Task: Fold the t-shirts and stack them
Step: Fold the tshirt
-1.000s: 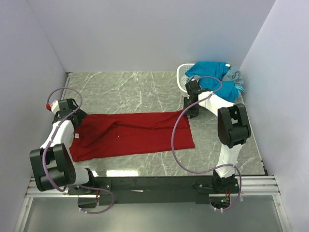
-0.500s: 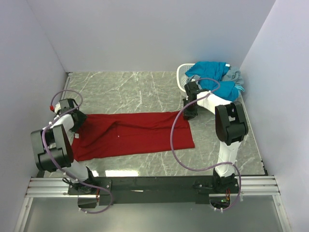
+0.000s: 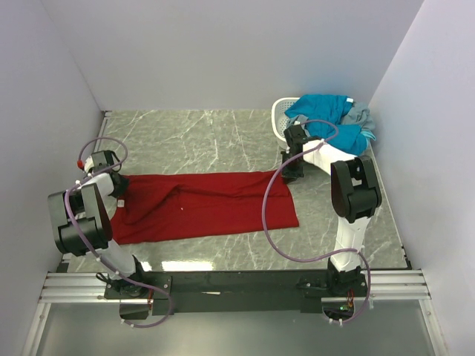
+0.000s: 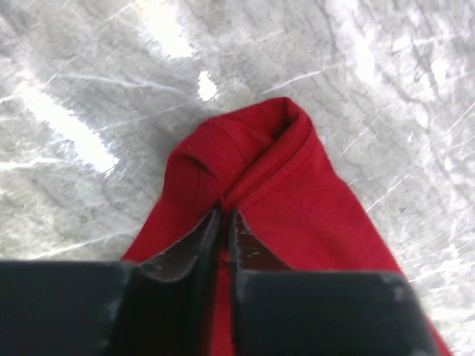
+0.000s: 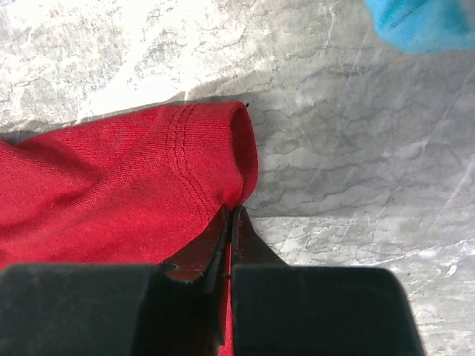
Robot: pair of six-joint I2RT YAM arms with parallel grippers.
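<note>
A dark red t-shirt (image 3: 208, 205) lies folded into a long band across the marble table. My left gripper (image 3: 117, 183) is shut on its far left corner, where the cloth (image 4: 260, 170) bunches up just past the fingertips (image 4: 210, 222). My right gripper (image 3: 291, 172) is shut on the far right corner, pinching the stitched hem (image 5: 185, 163). A teal-blue t-shirt (image 3: 326, 113) and a grey one (image 3: 362, 119) lie heaped in the basket at the back right; a bit of teal cloth (image 5: 423, 22) shows in the right wrist view.
A white perforated basket (image 3: 280, 113) stands at the back right under the heaped shirts, close behind my right arm. Pale walls close in the table on the left, back and right. The black rail with both arm bases (image 3: 237, 285) runs along the near edge.
Both grippers have closed on the red t-shirt's far corners. The left arm has swung its elbow in and drawn close to the left corner; the right arm shifted only slightly.
</note>
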